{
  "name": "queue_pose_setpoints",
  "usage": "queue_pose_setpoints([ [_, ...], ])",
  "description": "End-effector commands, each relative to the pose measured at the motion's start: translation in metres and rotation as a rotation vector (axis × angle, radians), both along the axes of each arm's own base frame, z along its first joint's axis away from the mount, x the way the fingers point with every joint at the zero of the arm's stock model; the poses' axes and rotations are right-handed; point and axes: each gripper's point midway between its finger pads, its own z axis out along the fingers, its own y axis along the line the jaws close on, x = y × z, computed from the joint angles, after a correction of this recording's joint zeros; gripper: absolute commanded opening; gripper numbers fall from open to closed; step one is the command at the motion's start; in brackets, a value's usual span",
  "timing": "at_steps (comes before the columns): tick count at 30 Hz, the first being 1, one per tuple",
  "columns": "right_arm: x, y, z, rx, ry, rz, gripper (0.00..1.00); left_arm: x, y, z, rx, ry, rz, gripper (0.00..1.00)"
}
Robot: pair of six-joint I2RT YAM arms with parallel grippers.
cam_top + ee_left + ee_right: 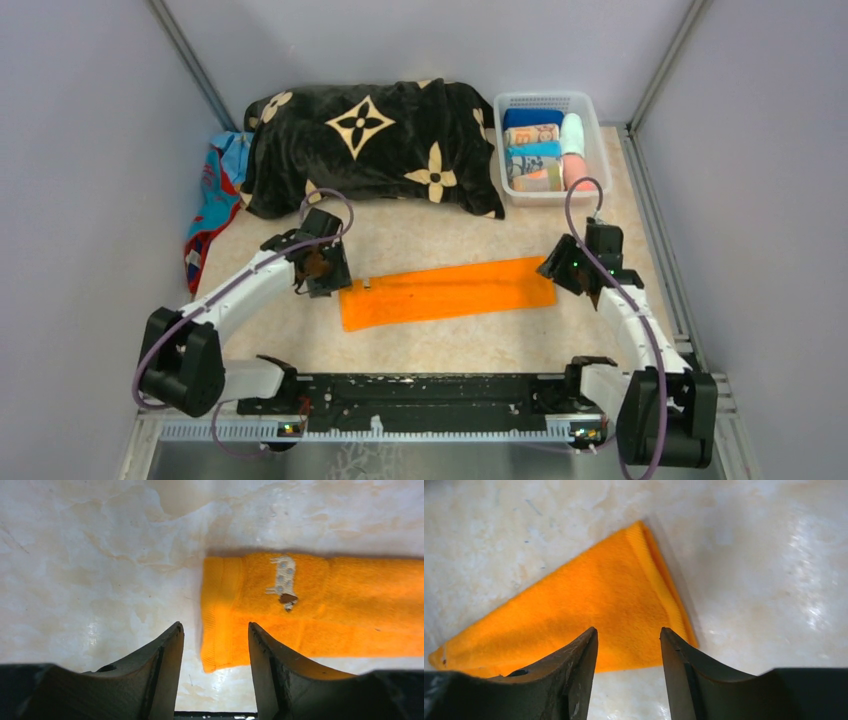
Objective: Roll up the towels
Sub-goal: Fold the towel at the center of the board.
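The orange towel [447,293] lies flat, a long folded strip, on the table [450,345]. I have the left gripper [215,630] above its left end, the right gripper [629,632] above its right, both with fingers spread.

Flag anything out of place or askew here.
The patterned towel is bunched between the black blanket and the left wall, partly hidden, not laid flat. The orange towel lies as a flat folded strip, slightly slanted on the table. In the basket, the rolled towels look tidy.

Lab test cell, plain panel walls [90,150]
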Motion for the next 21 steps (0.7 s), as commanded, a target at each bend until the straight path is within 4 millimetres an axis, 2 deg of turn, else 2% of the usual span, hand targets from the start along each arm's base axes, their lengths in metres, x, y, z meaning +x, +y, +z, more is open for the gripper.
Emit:
queue_pose_setpoints([
  [1, 0.045, 0.031, 0.041, 0.049, -0.223, 0.148, 0.5, 0.003, -0.019, 0.029, -0.102, -0.058, -0.037, 0.57],
  [4, 0.058, 0.048, 0.035, 0.084, -0.227, 0.198, 0.5, 0.0, -0.039, 0.029, -0.184, -0.069, -0.088, 0.57],
  [6, 0.065, 0.053, 0.026, 0.103, -0.211, 0.213, 0.49, -0.001, -0.046, 0.023, -0.208, -0.063, -0.096, 0.55],
  [9, 0.073, 0.051, 0.009, 0.09, -0.172, 0.205, 0.49, 0.004, -0.048, 0.004, -0.203, -0.071, -0.098, 0.52],
  [11, 0.077, 0.042, -0.002, 0.062, -0.143, 0.172, 0.49, 0.009, -0.047, -0.009, -0.19, -0.065, -0.087, 0.49],
  [16, 0.078, 0.009, -0.031, 0.074, -0.068, 0.01, 0.49, 0.013, -0.017, -0.049, -0.038, 0.022, -0.012, 0.45],
  [18, 0.075, -0.001, -0.043, 0.067, -0.031, -0.033, 0.49, 0.019, -0.003, -0.057, 0.015, 0.028, 0.024, 0.44],
  [21, 0.074, -0.003, -0.051, 0.068, 0.001, -0.043, 0.49, 0.031, 0.014, -0.056, 0.073, 0.016, 0.071, 0.45],
])
